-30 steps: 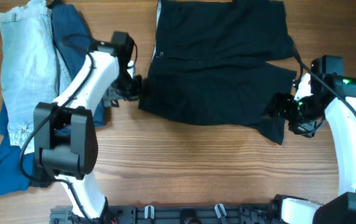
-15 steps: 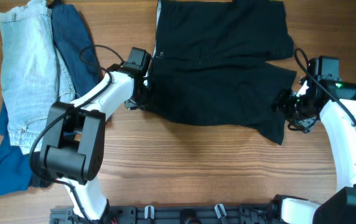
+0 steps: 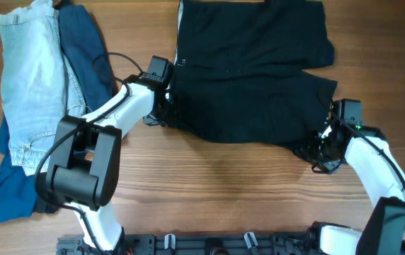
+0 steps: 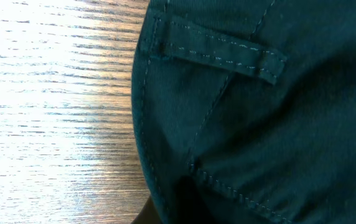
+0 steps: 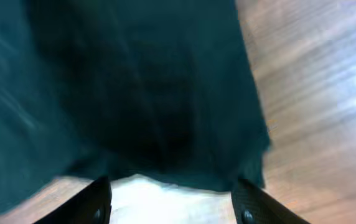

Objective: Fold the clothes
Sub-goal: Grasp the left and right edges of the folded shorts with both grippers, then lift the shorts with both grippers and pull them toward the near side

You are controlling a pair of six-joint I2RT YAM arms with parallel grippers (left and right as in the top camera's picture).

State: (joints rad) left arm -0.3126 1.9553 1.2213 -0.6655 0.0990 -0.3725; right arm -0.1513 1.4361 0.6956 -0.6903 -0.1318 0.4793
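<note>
Our left arm (image 3: pixel 114 110): white shell links, black joint housings, one bulky black block (image 3: pixel 82 166) low on it, and a thin black cable (image 3: pixel 114 58) looping off near the wrist. Our right arm (image 3: pixel 372 166) has the same white shell, a black wrist module (image 3: pixel 348 112) and a black cable running along the link. Our black base rail (image 3: pixel 209 244) carries silver clips. Right claw (image 5: pixel 173 190): dark fingers (image 5: pixel 97 202), rounded tips, a small round fastener on each.

One wooden table (image 3: pixel 224 191) bears one black fabric pair of shorts (image 3: pixel 252 78), one pale blue denim garment (image 3: pixel 29 78) and dark blue denim cloth (image 3: pixel 82 42), whether one piece or two is unclear. There are two white robot arms (image 3: pixel 117 106).
</note>
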